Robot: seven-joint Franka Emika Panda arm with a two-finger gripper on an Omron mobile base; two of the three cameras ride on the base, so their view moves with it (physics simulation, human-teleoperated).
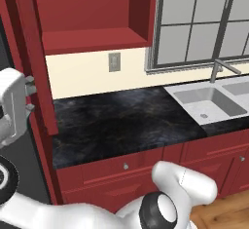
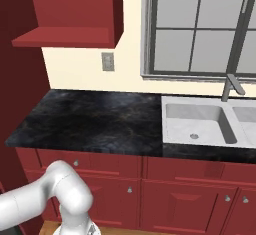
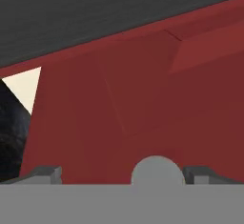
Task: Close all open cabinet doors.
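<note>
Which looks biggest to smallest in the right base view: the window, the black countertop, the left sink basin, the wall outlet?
1. Window, though cut off by the picture's edges.
2. Black countertop, clearly smaller in area.
3. Left sink basin.
4. Wall outlet, by far the smallest.

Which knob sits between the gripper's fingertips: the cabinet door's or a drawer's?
The cabinet door knob: round, silver, between the open gripper's fingertips in the hand view. The drawer knobs sit below the counter.

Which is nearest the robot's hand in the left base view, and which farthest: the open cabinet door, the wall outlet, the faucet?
1. Open cabinet door, right beside the hand at far left.
2. Wall outlet, mid wall.
3. Faucet, far right over the sink.
</note>
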